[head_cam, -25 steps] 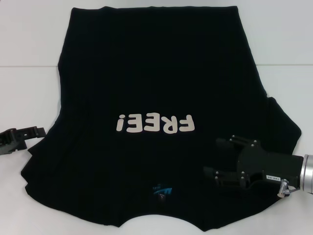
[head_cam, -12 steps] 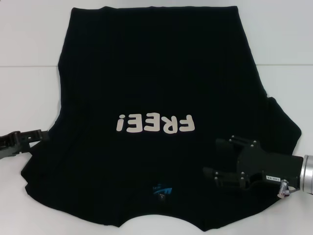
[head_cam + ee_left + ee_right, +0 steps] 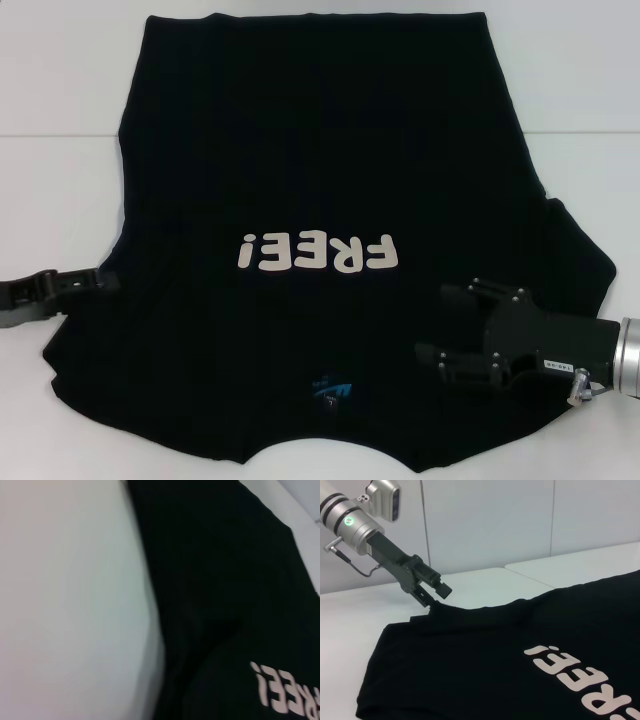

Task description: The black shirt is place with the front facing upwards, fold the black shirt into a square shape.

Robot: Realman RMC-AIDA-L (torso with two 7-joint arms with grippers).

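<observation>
While black shirt (image 3: 320, 150) lies flat, left claw (image 3: 100, 281) touches sleeve.

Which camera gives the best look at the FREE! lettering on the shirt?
The head view: the whole FREE! lettering shows on the black shirt, upside down. The right wrist view shows it slanted and cropped; the left wrist view catches only part.

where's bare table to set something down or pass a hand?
Bare white table flanks the black shirt left and right at the far end. Crowded near: left end effector at its left edge, right end effector over its right side.
</observation>
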